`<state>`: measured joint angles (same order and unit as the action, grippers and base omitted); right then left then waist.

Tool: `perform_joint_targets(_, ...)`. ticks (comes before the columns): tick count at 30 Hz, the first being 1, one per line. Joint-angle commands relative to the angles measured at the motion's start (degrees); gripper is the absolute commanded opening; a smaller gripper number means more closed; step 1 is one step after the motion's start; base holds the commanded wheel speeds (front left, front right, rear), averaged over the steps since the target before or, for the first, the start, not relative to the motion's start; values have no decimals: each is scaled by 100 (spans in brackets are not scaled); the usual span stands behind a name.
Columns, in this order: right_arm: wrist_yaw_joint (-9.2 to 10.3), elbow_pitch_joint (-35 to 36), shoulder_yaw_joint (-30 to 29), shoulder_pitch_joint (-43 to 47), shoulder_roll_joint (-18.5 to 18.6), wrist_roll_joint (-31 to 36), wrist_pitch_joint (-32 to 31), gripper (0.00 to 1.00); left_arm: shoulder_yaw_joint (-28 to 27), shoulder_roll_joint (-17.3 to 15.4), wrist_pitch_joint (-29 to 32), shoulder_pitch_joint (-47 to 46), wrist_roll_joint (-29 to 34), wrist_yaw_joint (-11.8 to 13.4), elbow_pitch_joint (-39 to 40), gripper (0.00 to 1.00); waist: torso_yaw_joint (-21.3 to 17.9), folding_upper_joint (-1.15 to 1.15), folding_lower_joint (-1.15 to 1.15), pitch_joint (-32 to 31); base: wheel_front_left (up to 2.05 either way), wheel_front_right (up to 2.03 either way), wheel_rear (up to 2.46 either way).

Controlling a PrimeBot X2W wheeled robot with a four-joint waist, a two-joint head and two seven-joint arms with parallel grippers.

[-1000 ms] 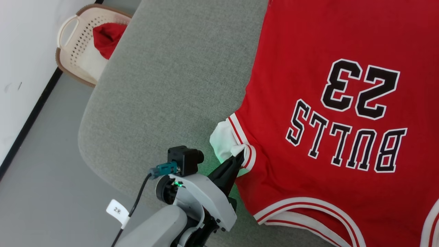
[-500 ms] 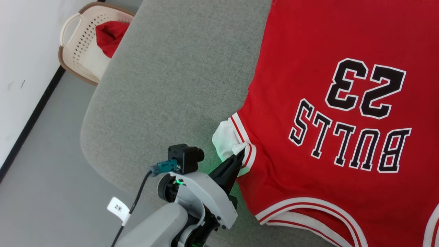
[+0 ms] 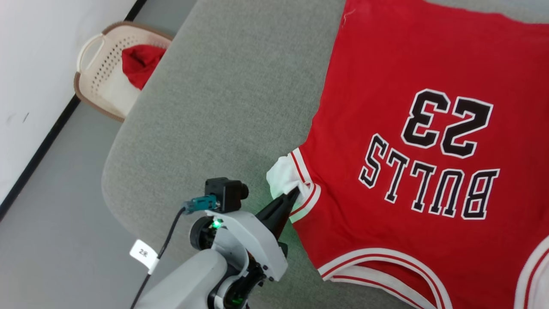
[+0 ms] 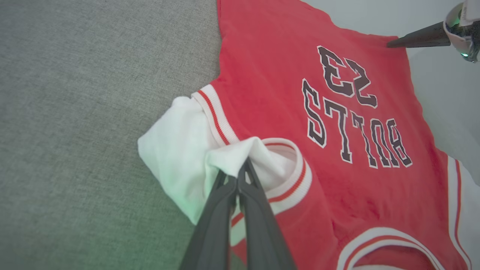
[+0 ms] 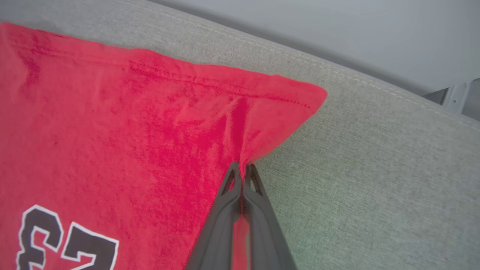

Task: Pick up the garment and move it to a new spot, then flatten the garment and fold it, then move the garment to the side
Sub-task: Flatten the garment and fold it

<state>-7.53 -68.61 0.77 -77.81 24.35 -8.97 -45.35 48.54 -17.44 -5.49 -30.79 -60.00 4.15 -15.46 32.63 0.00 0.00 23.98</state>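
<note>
Head view shifted; left claw [image 3: 295, 194] still clamps garment [image 3: 429, 64] sleeve [image 3: 281, 178], right claw [image 5: 243, 167] clamps its corner.

Pale grey forearm [image 3: 188, 279] and a white wrist housing [image 3: 253, 240] with small dark screws. On the housing sit a black camera block [image 3: 225, 194], a teal plug [image 3: 199, 202], a black cable [image 3: 168, 238] with a white tag [image 3: 143, 254], and a green light [image 3: 215, 223]. The left gripper [image 3: 294, 195] and right gripper [image 4: 390, 45] have long, dark grey, tapered jaws.

The shirt [image 3: 407, 77] is soft, matt red cloth with white trim. The couch [image 3: 223, 107] under it is rough grey woven cloth. The basket [image 3: 101, 71] is smooth pale plastic. The left hand [image 4: 243, 167] and right hand [image 5: 243, 168] have dark, smooth, matt fingers that look like plastic.
</note>
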Motion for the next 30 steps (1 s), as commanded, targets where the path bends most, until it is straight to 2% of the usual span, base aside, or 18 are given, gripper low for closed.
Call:
perform_joint_targets(1, 8, 58, 65, 131, 13, -97, 11, 0, -8, -25, 26, -70, -24, -21, -30, 0, -59, 0, 0, -204, 0, 0, 0)
perform_joint_targets(6, 7, 551, 538, 571, -72, -669, -121, 0, -94, -182, 25, 27, -98, 9, -148, 0, -335, 0, 0, -515, 0, 0, 0)
perform_joint_targets(11, 7, 1574, 1039, 1349, 133, -1553, -305, 0, -195, -383, 32, 185, -168, 84, -141, 0, -639, 0, 0, -772, 0, 0, 0)
perform_joint_targets(16, 7, 2878, 1264, 2408, 558, -2401, -607, 0, -273, -579, 55, 320, -238, 154, -94, 0, -919, 0, 0, -983, 0, 0, 0)
perform_joint_targets(23, 7, 4668, 838, 4088, 889, -3091, -965, 0, -387, -872, 62, 547, -312, 310, 114, 0, -1262, 0, 0, -1166, 0, 0, 0)
perform_joint_targets(27, 7, 5623, 298, 5130, 809, -3159, -1210, 0, -441, -1016, 54, 683, -345, 389, 242, 0, -1436, 0, 0, -1220, 0, 0, 0)
perform_joint_targets(30, 7, 6307, -150, 5897, 613, -3049, -1406, 0, -484, -1116, 59, 767, -383, 450, 351, 0, -1548, 0, 0, -1239, 0, 0, 0)
